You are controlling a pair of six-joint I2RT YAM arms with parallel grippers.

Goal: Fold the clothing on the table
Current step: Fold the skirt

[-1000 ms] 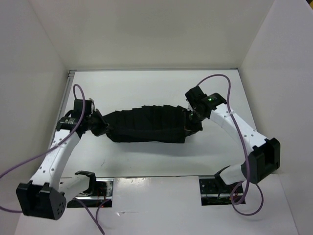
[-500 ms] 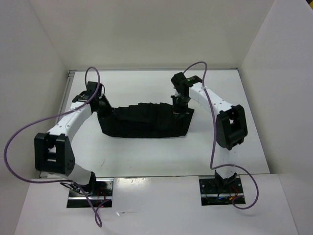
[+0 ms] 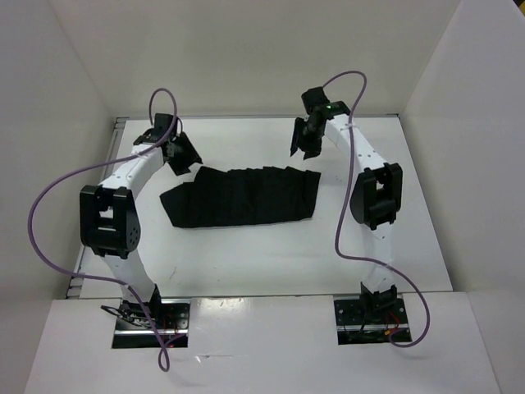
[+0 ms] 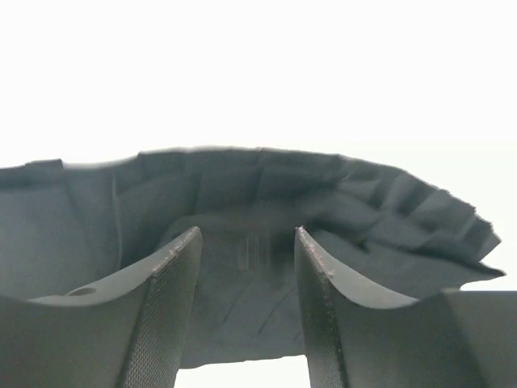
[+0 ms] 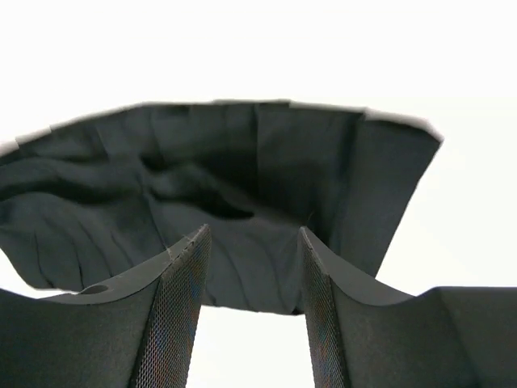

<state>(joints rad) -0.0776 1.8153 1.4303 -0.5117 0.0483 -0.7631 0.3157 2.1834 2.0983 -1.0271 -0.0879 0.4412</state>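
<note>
The clothing [image 3: 238, 197] lay spread flat on the table [image 3: 246, 263], a black band running left to right across the middle of the surface, a little toward the far side. Its left end tapered to a slanted corner, and its right end was cut nearly square. Fine pleats showed as a stepped line along its far edge.

The left gripper [image 3: 184, 158] hung over the far left corner of the clothing. Its fingers [image 4: 174, 307] stood spread apart with nothing pinched between them. In the left wrist view the dark, ridged fabric lay below and beyond the tips, and whether they touched it could not be told.

The right gripper [image 3: 305, 146] hung past the far right corner, raised and clear of the fabric. Its fingers [image 5: 178, 307] were likewise spread and held nothing. In the right wrist view the clothing lay beneath the gap, with one squared corner at the upper right and white table around it.

Both arms reached up from the near edge toward the far side, each trailing a purple cable [image 3: 37, 222]. White walls [image 3: 246, 57] stood behind and to either side of the table.
</note>
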